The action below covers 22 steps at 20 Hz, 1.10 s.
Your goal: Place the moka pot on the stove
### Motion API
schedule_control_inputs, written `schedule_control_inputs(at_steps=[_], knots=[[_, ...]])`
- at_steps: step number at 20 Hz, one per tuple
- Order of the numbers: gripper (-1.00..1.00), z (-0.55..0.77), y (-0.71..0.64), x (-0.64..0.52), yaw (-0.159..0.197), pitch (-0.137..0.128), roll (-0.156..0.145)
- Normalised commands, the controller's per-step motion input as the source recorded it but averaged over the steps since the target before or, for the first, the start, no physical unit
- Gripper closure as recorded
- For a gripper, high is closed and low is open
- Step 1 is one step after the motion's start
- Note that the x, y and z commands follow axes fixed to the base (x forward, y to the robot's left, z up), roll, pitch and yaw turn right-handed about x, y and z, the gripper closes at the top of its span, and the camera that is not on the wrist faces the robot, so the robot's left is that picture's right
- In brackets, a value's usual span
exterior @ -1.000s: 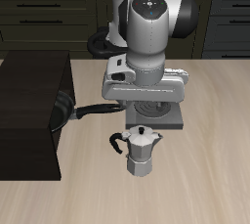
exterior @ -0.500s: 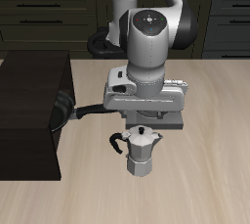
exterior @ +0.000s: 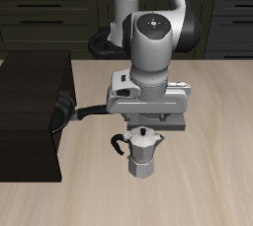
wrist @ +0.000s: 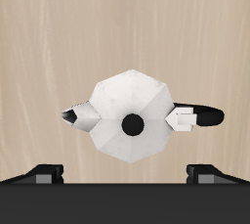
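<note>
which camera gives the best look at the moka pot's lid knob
The wrist view: it looks straight down on the moka pot, with the lid knob unobstructed. The exterior view shows the knob small, just beneath the arm.

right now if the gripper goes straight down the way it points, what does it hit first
Most likely the moka pot: in the wrist view it sits centred below the gripper, black lid knob uppermost, so the knob would probably be met first. The height between them is unclear.

arm hides most of the stove (exterior: 181, 121) and the frying pan (exterior: 74, 111).
</note>
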Motion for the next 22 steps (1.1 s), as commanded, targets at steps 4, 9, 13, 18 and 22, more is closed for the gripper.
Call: schedule_control_inputs(at_steps=[4, 9, 13, 18, 22], knots=[[-1.00, -0.07, -0.03, -0.01, 0.022, -0.001, -0.003], [-1.00, -0.07, -0.06, 0.03, 0.005, -0.001, -0.012], [-1.00, -0.06, -0.09, 0.02, -0.003, -0.008, -0.010], [-1.00, -0.14, 0.04, 0.01, -0.007, 0.012, 0.001], [-1.00, -0.11, 0.06, -0.02, -0.017, 0.020, 0.013]])
